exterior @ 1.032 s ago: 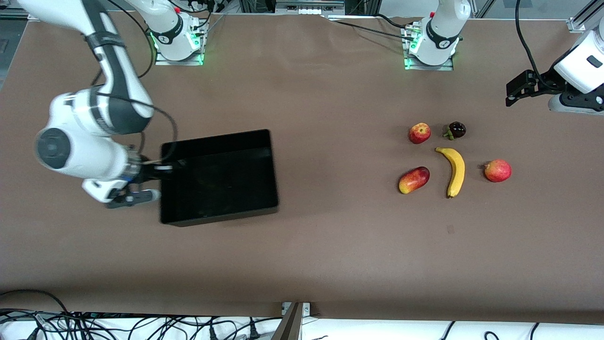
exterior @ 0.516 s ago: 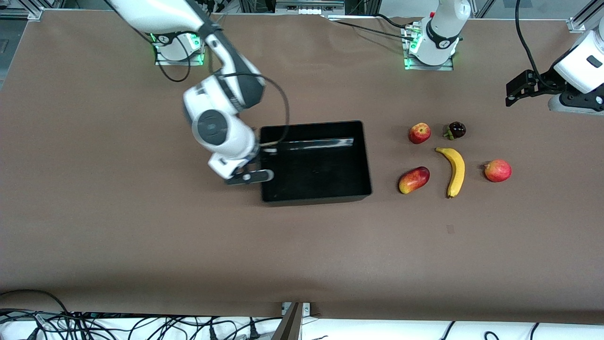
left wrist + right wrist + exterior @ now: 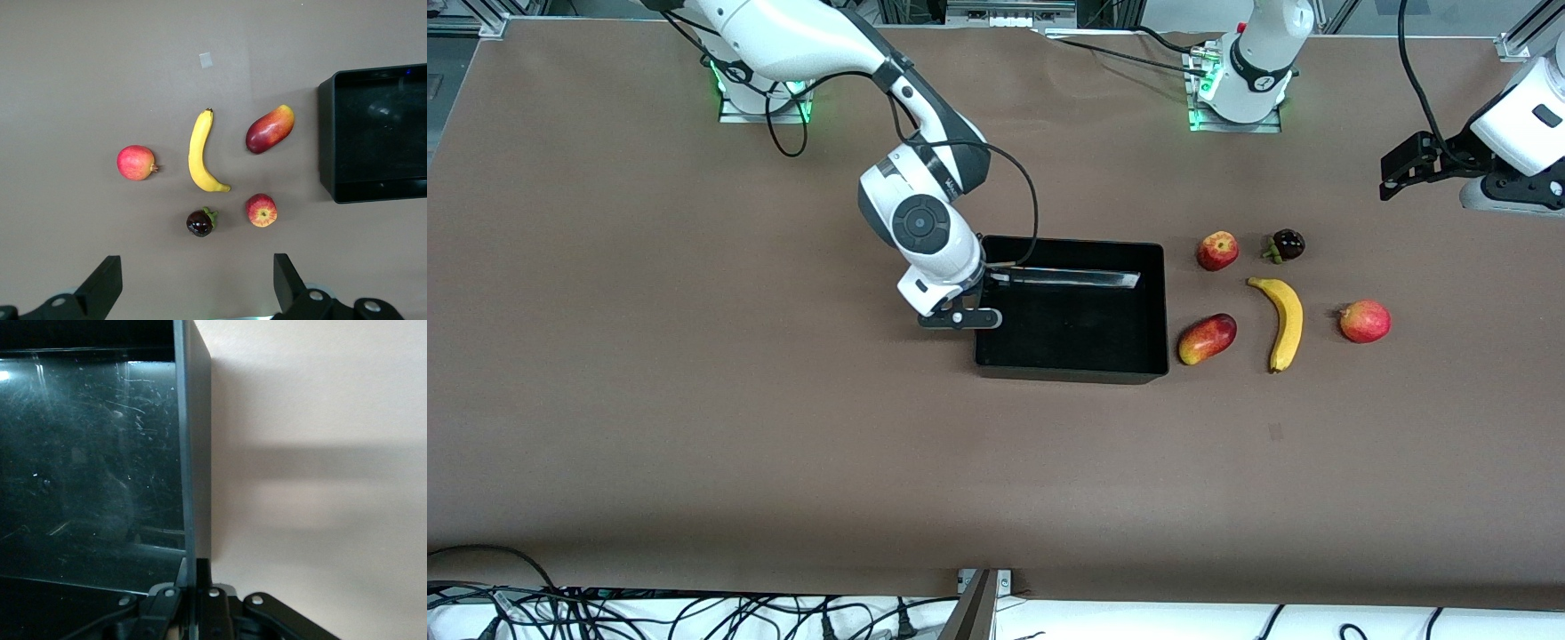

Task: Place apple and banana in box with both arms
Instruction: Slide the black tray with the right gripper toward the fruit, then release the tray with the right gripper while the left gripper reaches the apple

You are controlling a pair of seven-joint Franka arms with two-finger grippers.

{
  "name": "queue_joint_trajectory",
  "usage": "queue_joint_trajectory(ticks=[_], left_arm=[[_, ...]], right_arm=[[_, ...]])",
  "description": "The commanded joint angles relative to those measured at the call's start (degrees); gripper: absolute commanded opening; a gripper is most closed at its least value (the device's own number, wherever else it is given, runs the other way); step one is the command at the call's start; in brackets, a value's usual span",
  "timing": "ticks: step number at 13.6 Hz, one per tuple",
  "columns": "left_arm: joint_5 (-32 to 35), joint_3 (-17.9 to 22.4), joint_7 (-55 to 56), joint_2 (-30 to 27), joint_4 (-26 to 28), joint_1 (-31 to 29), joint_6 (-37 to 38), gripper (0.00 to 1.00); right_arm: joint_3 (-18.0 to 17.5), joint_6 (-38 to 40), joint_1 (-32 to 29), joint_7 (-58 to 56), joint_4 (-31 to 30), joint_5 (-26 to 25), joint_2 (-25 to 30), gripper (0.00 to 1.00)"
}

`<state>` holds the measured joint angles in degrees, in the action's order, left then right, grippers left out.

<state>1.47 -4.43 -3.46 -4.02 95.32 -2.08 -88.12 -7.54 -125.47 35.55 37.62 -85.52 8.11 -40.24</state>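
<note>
Front view: right gripper (image 3: 989, 300) apparently pinches box (image 3: 1156, 307) wall.

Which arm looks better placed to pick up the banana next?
Left. Its tool hangs open over the table by the fruits, with the banana in its wrist view. The right tool is shut on the box wall.

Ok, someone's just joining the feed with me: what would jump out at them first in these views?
The right claw is clamped on the wall of the black box, which sits beside the fruit, nothing in it. The fruit cluster lies toward the left arm's end of the table: the banana in the middle, the apple farther from the front camera, neither touched. The left claw hangs open above that fruit, waiting.
</note>
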Motion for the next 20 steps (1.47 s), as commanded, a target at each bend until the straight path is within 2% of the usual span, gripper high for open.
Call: queue_joint_trajectory(ticks=[1, 4, 7, 8, 9, 12, 14, 15, 18, 20], left_arm=[[1.2, 0.0, 0.5, 0.9, -1.9, 0.1, 1.4, 1.0], [1.3, 0.0, 0.6, 1.8, -1.7, 0.4, 2.6, 1.0], [1.3, 0.0, 0.7, 6.3, -1.0, 0.3, 12.3, 1.0], [0.6, 0.0, 1.0, 8.2, 0.3, 0.1, 13.2, 1.0], [0.4, 0.0, 1.1, 9.8, 2.2, 0.1, 12.4, 1.0], [0.0, -0.1, 4.7, 10.8, 12.3, 0.3, -1.8, 1.0], [-2.4, 0.0, 7.6, 10.7, 21.4, 0.3, -15.1, 1.0], [-2.5, -0.1, 11.1, 10.8, 24.5, 0.4, -19.1, 1.0], [-2.7, -5.7, 22.0, 10.9, 34.2, 0.2, -30.4, 1.0], [-2.4, -7.2, 23.0, 11.2, 39.7, 0.4, -39.3, 1.0]], right_arm=[[0.5, -0.6, 1.7, 0.3, 2.0, 1.1, -1.0, 0.0], [0.5, -1.6, 2.5, 0.5, 2.0, 1.0, -1.6, 0.0], [0.8, -2.5, 4.3, 0.7, 2.0, 0.4, -2.4, 0.01], [0.9, -2.5, 4.1, 0.7, 2.1, 0.5, -2.4, 0.82], [1.1, -2.5, 3.7, 0.5, 2.2, 0.3, -1.9, 1.0], [3.7, 0.8, 2.6, -0.2, 5.2, 0.3, 0.2, 1.0], [5.7, 6.6, 0.7, -0.4, 8.3, 0.3, 2.5, 1.0], [7.5, 9.8, -0.3, -1.0, 9.8, 0.3, 4.0, 1.0], [13.4, 14.2, -2.5, -9.2, 9.8, 1.2, 10.1, 1.0], [16.8, 20.1, -2.9, -9.6, 9.3, 1.3, 14.6, 1.0]])
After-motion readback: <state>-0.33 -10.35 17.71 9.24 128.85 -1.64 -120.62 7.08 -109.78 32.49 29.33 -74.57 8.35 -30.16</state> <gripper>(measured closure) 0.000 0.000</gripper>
